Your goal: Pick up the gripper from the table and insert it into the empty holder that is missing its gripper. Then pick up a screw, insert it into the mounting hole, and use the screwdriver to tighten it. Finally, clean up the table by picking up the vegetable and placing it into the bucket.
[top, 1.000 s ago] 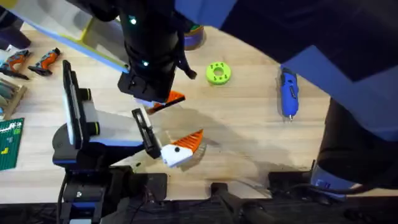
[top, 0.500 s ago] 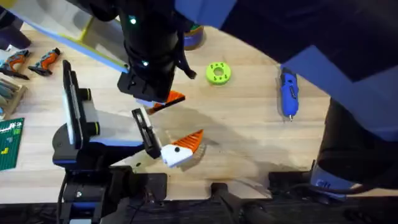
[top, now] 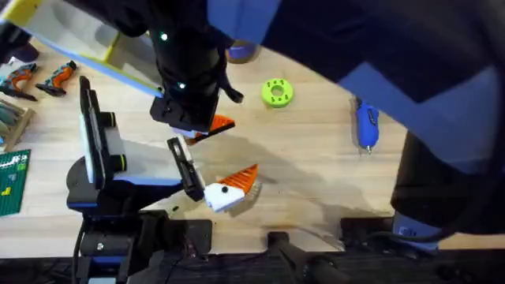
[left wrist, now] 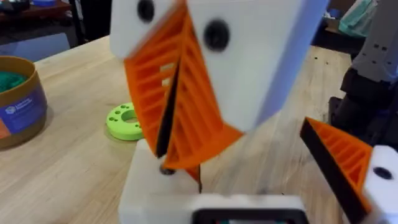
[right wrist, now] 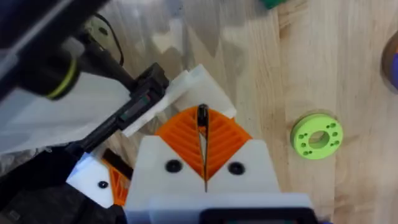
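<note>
light wooden table (top: 316,173), dark surroundings beyond

Left arm: black jointed housing with a blue trim band near its base, a flat black link running to the left gripper (top: 229,188), whose white plastic triangular finger mounts carry orange ribbed pads (left wrist: 348,158) and dark round screw holes. Right arm: bulky black cylindrical body with small green indicator lights, ending in the right gripper (right wrist: 203,140), two white mounts with black screws and orange ribbed pads edged in black
</note>
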You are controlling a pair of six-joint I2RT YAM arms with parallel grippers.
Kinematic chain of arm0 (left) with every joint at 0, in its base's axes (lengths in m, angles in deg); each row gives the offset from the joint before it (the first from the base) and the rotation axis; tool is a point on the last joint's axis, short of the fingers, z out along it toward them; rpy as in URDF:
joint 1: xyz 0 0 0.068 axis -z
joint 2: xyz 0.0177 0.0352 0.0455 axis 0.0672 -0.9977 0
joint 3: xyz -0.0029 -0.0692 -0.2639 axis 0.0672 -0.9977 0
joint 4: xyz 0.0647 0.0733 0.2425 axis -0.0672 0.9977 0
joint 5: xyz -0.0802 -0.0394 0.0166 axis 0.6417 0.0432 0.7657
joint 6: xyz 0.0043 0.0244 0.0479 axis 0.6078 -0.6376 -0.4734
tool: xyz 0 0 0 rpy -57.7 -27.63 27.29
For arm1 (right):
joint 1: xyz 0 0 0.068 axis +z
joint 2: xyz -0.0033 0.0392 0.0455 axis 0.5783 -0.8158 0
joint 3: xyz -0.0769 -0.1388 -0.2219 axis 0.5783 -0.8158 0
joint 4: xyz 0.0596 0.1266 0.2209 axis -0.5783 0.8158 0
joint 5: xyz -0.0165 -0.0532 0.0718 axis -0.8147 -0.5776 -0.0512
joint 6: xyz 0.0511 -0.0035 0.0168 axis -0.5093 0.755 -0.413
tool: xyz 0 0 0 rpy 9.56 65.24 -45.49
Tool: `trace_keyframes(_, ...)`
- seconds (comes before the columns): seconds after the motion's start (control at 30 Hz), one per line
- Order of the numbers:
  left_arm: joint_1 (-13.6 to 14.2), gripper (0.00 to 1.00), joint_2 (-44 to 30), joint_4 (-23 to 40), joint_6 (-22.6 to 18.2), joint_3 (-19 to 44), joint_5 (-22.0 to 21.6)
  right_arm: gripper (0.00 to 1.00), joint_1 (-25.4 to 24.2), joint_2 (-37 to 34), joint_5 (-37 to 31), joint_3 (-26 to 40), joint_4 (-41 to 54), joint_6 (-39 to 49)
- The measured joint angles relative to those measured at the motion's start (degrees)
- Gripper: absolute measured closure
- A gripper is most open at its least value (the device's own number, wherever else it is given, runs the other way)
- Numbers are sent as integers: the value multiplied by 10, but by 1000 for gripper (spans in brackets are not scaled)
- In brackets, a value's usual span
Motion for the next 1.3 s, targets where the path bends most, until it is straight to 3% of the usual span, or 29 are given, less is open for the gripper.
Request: trace_keyframes(1.3, 0, 15, 0, 0, 0, 0, 0, 995, 0, -10, 0, 0, -1, 0)
